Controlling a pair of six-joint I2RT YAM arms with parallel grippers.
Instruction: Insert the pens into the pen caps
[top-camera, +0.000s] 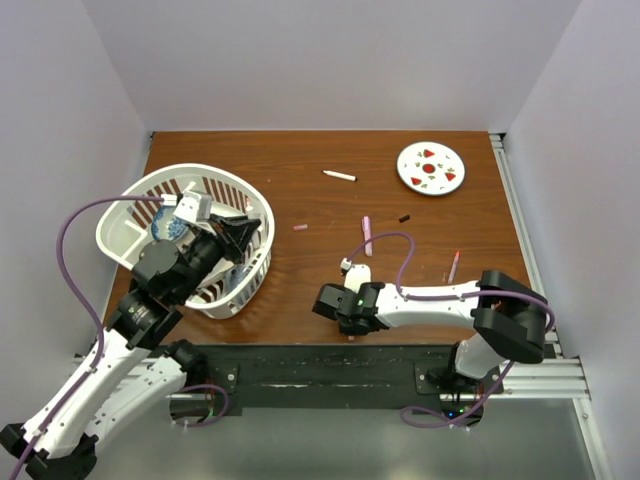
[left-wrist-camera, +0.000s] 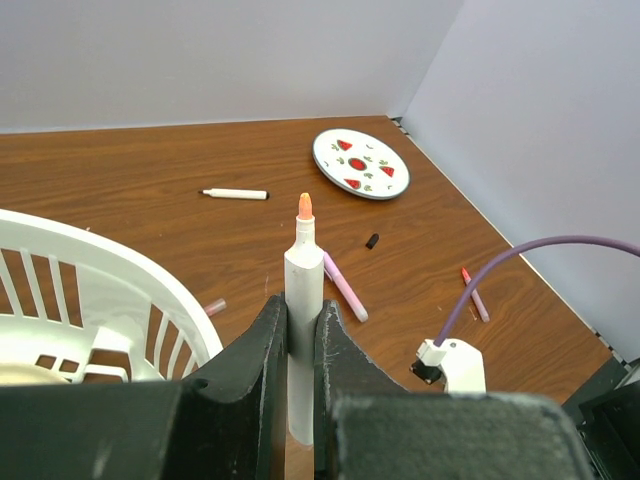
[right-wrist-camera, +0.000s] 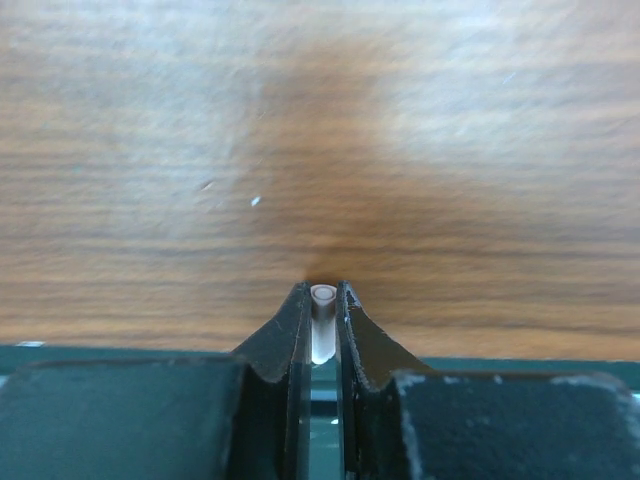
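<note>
The left tool (left-wrist-camera: 300, 325) is shut tight on a white pen (left-wrist-camera: 303, 255). The pen's orange tip sticks out so it can go into a cap. This tool is at 9 o'clock, by the white basket (top-camera: 130, 215). The right tool (right-wrist-camera: 321, 292), at 6 o'clock on the worktop (top-camera: 300, 160), pinches a small pale cap (right-wrist-camera: 322, 330). Its open end seems to face out, ready for a tip. At 12 o'clock lies one more pen (top-camera: 339, 175).

Left gripper (left-wrist-camera: 302, 308) toward left edge, jaws clamped on pen (left-wrist-camera: 303, 262). Right gripper (right-wrist-camera: 322, 292) at near edge, pinching cap (right-wrist-camera: 322, 303).
</note>
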